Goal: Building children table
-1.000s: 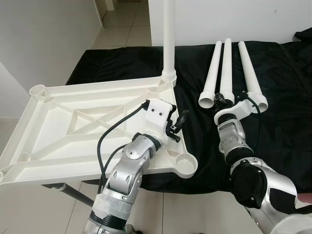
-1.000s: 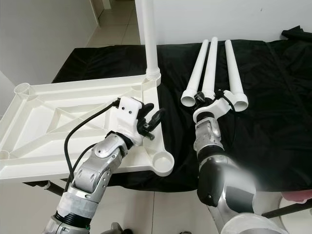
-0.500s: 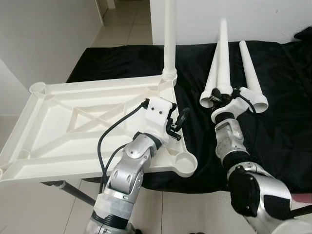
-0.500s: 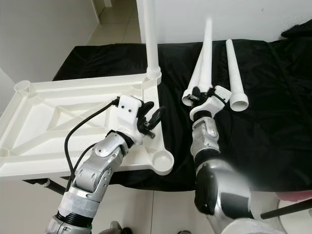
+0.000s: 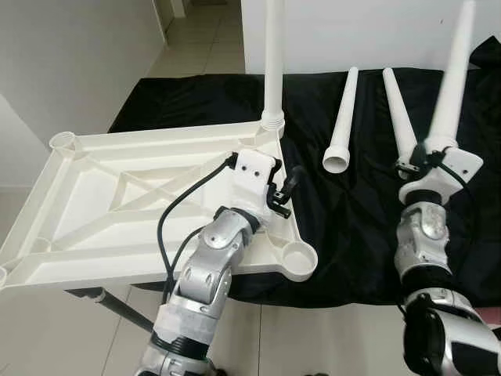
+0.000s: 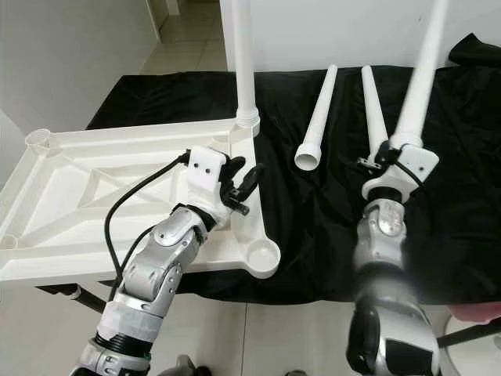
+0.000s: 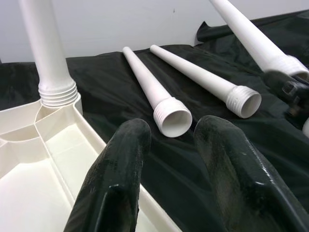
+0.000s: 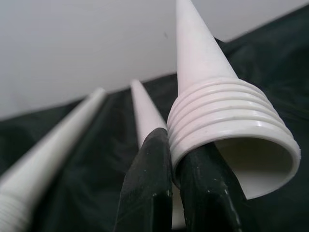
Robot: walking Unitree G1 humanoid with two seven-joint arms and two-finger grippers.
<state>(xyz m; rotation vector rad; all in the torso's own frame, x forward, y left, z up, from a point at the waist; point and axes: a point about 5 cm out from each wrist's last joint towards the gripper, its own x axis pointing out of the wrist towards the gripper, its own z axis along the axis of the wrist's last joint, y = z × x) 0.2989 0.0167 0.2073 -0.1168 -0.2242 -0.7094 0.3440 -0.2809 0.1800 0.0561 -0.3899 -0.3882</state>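
The white table top (image 5: 117, 211) lies upside down, with one white leg (image 5: 272, 63) standing in its far right corner socket. My left gripper (image 5: 286, 192) rests open over the top's right rim, its fingers (image 7: 120, 164) apart and holding nothing. My right gripper (image 5: 419, 160) is shut on the threaded end (image 8: 227, 135) of a second leg (image 5: 450, 78), held up above the black cloth at the right, narrow end up. Two more legs (image 5: 343, 117) (image 5: 399, 113) lie on the cloth between the grippers. The near right socket (image 5: 299, 261) holds no leg.
A black cloth (image 5: 196, 98) covers the surface beneath the legs and the table top's right side. A white wall runs behind it, and tiled floor lies at the far left. A dark bundle (image 5: 489, 51) sits at the far right. A grey bar (image 5: 117, 309) shows under the table top.
My right gripper has lifted the middle leg off the cloth, swung it to the right and tilted its far end up. The left gripper has hardly moved.
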